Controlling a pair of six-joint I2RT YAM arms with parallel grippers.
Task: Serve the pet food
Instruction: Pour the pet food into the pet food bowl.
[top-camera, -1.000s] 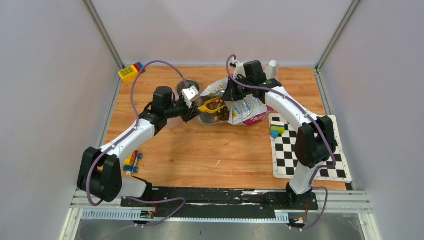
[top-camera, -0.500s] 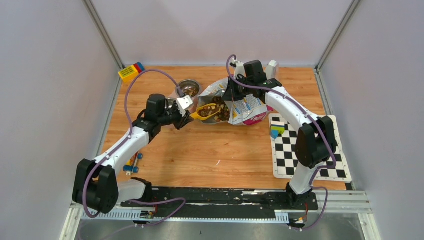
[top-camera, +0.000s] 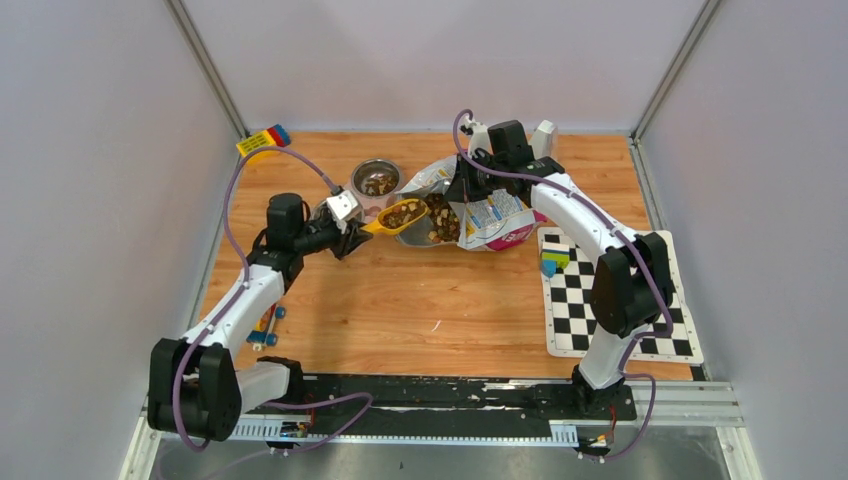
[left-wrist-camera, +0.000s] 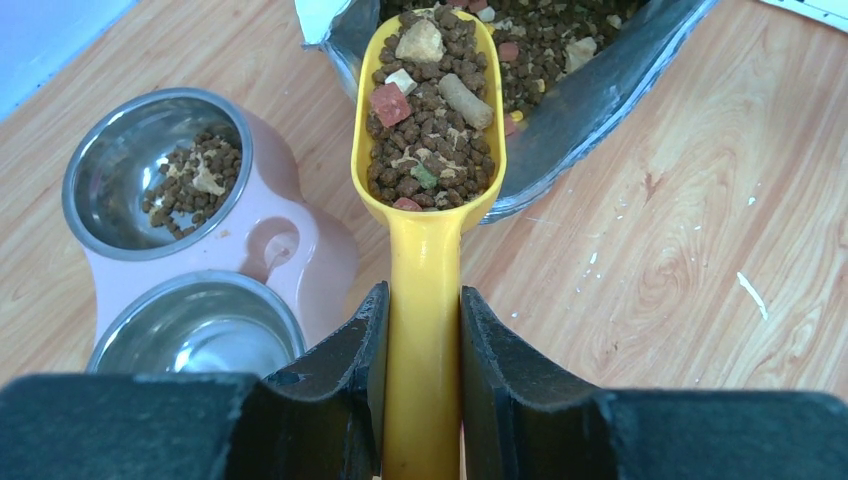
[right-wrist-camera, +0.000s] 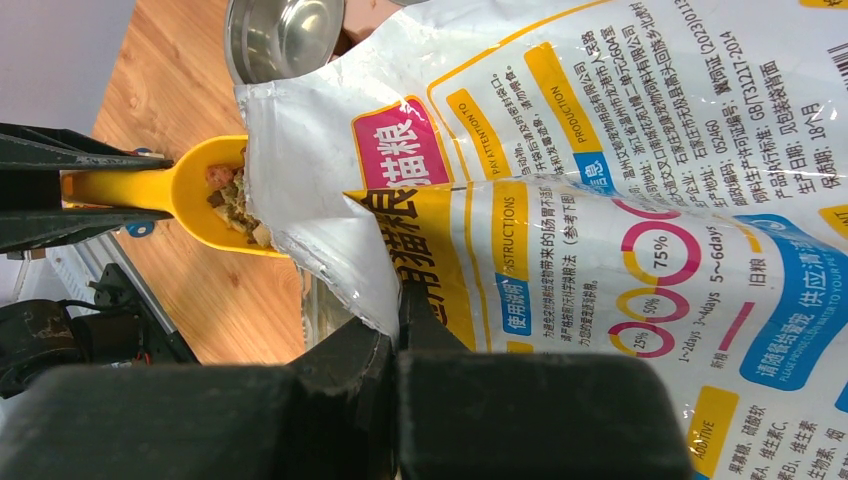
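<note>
Pet food (left-wrist-camera: 430, 130) heaps our yellow scoop (left-wrist-camera: 425, 240) at the mouth of the bag (right-wrist-camera: 600, 200). Our left gripper (left-wrist-camera: 422, 310) clamps its handle, and our right gripper (right-wrist-camera: 400, 350) is pinched shut on the bag's edge. One cup of the bowl (left-wrist-camera: 300, 250) holds a little; we judge this scoopful awaits pouring.

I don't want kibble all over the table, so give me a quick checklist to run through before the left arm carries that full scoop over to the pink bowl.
1. Scoop grip: the left gripper is clamped on the handle of the yellow scoop: ok.
2. Load: the pet food sits inside the scoop, heaped close to its rim: ok, but move gently.
3. Scoop tip clear of the bag: not ok, the tip lies at the bag's mouth.
4. Bag held: the right gripper pinches the bag's edge: ok.
5. Target: the pink bowl is upright and uncovered, one cup with a little kibble, the other empty: ok.
</note>
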